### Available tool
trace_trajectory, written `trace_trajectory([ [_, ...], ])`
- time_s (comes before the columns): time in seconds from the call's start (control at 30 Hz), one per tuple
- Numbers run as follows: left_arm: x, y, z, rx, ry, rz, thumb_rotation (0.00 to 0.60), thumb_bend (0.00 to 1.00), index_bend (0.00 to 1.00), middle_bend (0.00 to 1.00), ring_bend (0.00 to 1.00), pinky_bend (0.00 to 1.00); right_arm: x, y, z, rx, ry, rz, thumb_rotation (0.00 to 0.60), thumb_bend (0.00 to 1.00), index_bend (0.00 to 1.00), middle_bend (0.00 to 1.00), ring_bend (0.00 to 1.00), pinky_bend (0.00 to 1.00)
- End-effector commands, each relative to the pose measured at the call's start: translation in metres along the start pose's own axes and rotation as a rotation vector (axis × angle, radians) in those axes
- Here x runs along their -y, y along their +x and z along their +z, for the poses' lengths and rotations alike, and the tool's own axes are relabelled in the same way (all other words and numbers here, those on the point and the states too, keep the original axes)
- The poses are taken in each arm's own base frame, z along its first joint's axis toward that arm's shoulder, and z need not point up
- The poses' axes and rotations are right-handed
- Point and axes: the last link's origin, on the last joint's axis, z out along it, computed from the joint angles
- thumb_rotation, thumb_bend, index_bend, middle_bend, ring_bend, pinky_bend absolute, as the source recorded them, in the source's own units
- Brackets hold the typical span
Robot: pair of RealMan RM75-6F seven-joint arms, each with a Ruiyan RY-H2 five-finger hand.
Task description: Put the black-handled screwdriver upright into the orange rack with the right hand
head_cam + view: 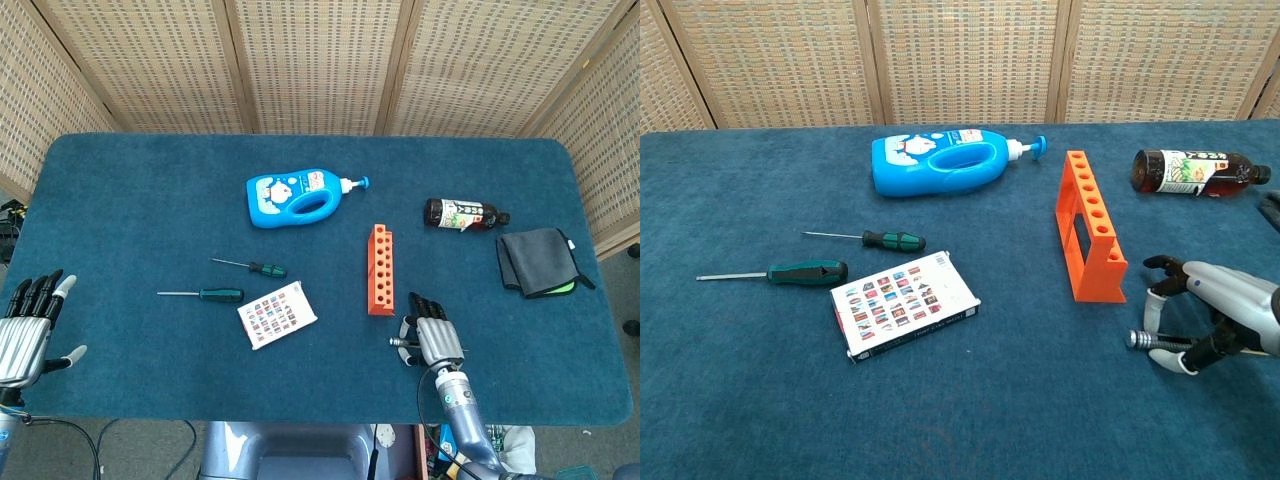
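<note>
The orange rack (380,268) (1090,227) lies right of centre, its row of holes facing up. Just in front of it, my right hand (432,340) (1215,315) rests on the mat with fingers and thumb curled around a tool lying flat. Only the tool's silver metal end (1137,340) (398,342) pokes out to the left. I take it for the black-handled screwdriver, though its handle is hidden by the hand. My left hand (27,328) hovers off the table's front left corner, fingers spread and holding nothing.
Two dark-green-handled screwdrivers (865,238) (775,273) and a card box (903,304) lie on the left. A blue detergent bottle (945,163) lies behind the centre. A dark bottle (1188,172) and a grey cloth (537,261) lie at right.
</note>
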Motion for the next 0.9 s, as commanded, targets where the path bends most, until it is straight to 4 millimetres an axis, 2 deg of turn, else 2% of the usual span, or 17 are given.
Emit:
trace_trajectory([
  [0.03,0.0,0.0,0.0,0.001,0.0,-0.001,0.6,0.0,0.0,0.0,0.0,0.0,0.001,0.002,0.0,-0.008,0.004,0.0,0.6,0.32,0.56,0.0,0.0,0.0],
  [0.23,0.001,0.0,0.0,0.001,0.001,-0.006,0.6,0.0,0.0,0.0,0.0,0.0,0.003,0.013,-0.001,-0.032,0.016,0.012,0.6,0.32,0.56,0.0,0.0,0.0],
  [0.37,0.001,0.0,0.0,0.002,0.0,-0.007,0.6,0.0,0.0,0.0,0.0,0.0,0.007,0.032,-0.003,-0.056,0.033,0.084,0.6,0.32,0.56,0.0,0.0,0.0],
  [0.6,0.001,0.001,0.0,-0.002,0.002,-0.011,0.6,0.0,0.0,0.0,0.0,0.0,0.008,0.087,-0.005,-0.132,0.05,0.27,0.6,0.32,0.57,0.0,0.0,0.0],
  [0.9,0.0,0.001,0.0,0.001,-0.002,-0.009,0.6,0.0,0.0,0.0,0.0,0.0,0.009,0.158,-0.009,-0.225,0.065,0.658,0.6,0.32,0.57,0.0,0.0,0.0],
])
